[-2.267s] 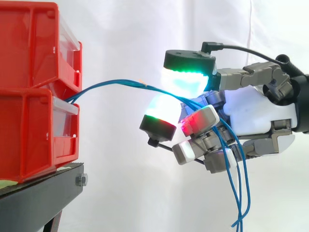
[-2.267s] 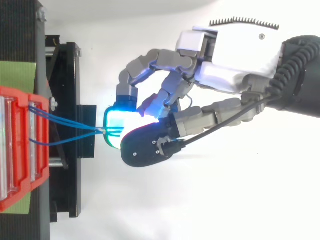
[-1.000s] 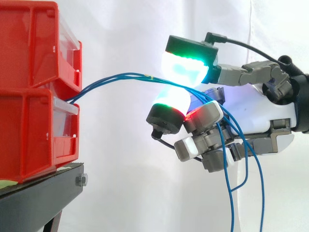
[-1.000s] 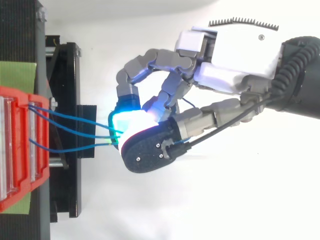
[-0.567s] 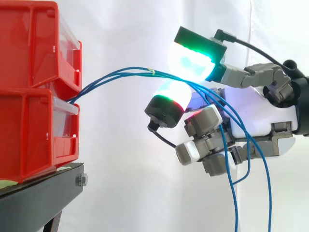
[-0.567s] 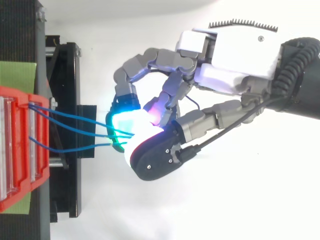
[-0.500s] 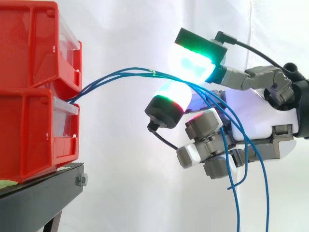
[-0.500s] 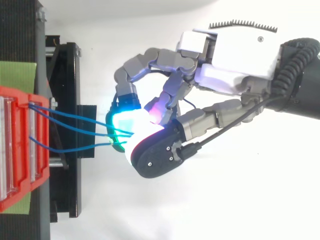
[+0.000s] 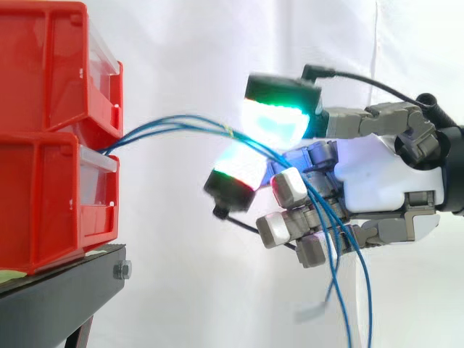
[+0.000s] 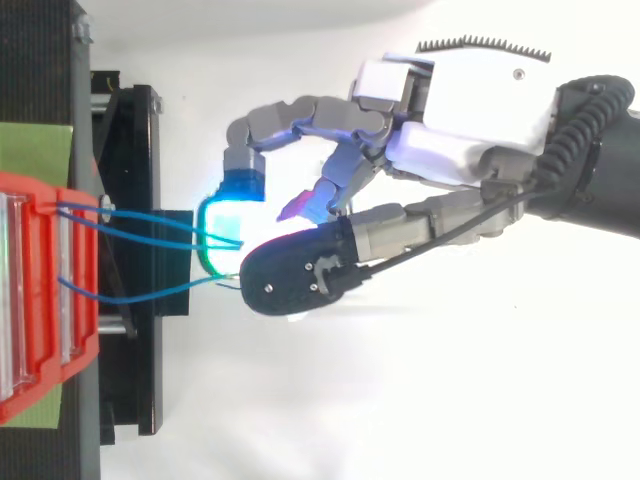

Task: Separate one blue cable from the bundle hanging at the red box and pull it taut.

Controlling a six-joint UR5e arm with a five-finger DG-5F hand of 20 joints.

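Several thin blue cables (image 9: 181,122) leave the gap between the two stacked red bins (image 9: 43,196) and arc right to my hand (image 9: 377,181). They pass between a green-and-cyan glowing pad (image 9: 275,119) above and a second glowing pad (image 9: 235,170) below, then hang down across the curled fingers. In the top view, two cables (image 10: 150,225) run together to the cyan pad, and a third cable (image 10: 150,293) lies apart, lower, reaching the hand (image 10: 470,110) under the black-backed pad. The fingers are curled on the cables.
The red bins sit on a black stand (image 9: 65,290) at the left, with a white curtain behind. From above, the stand (image 10: 130,150) and a green patch (image 10: 35,150) lie beside the bins (image 10: 40,300). Loose cable ends dangle below the hand.
The two glowing pads have dropped and come closer together over the cables. The cable arc sits lower. From above, the black-backed pad has swung up and one cable lies apart from the other two.
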